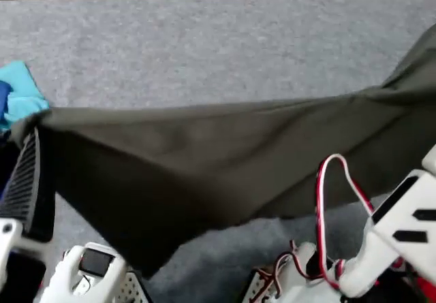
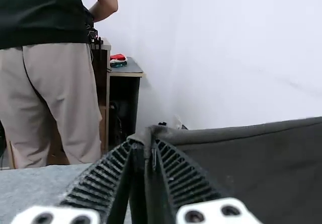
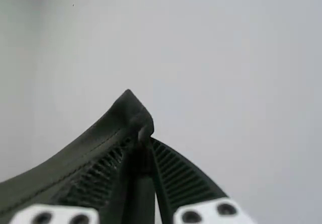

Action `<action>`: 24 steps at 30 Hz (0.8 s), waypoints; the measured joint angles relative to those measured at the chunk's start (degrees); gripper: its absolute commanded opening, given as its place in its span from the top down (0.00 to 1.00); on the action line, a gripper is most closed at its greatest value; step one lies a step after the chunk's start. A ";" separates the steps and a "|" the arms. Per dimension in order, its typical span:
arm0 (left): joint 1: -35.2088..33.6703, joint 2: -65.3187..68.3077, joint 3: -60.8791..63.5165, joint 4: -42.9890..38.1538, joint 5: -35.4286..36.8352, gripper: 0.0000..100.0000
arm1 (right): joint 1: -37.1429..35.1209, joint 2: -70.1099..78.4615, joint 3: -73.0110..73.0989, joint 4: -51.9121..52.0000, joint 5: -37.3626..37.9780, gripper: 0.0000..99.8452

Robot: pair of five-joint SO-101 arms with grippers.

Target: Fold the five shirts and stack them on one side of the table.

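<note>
A dark olive-grey fabric shirt (image 1: 225, 160) hangs stretched above the grey felt worktop (image 1: 204, 44), probably to spread it flat for folding. The left claw (image 2: 148, 151) is pinched on one corner, the right claw (image 3: 143, 133) likewise on another. A light blue cloth (image 1: 20, 88) lies at the worktop's edge.

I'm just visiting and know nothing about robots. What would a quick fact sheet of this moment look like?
Held item: dark olive-grey fabric shirt, stretched out above the table
Left tool: shut on one end of the shirt
Right tool: shut on the other end
Surface: grey felt-covered table
Also there: light blue cloth lying on the table near the left tool
</note>
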 measured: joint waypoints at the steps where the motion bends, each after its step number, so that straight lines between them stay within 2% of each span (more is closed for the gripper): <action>1: -0.09 -0.53 0.97 0.00 -0.44 0.98 | 0.00 -0.09 -0.62 0.97 0.70 1.00; 7: -6.51 -0.70 6.59 -0.26 -1.41 0.98 | 0.00 -0.09 -1.14 2.11 1.76 1.00; 11: -10.11 -0.70 14.59 -5.63 -1.41 0.98 | -0.26 0.00 0.18 2.11 1.76 1.00; 15: -13.80 -0.70 29.10 -15.82 -1.41 0.98 | -7.47 3.87 6.51 1.23 4.92 1.00; 24: -16.62 -0.09 67.16 -50.29 -1.41 0.98 | -22.42 19.69 23.65 -10.37 7.30 1.00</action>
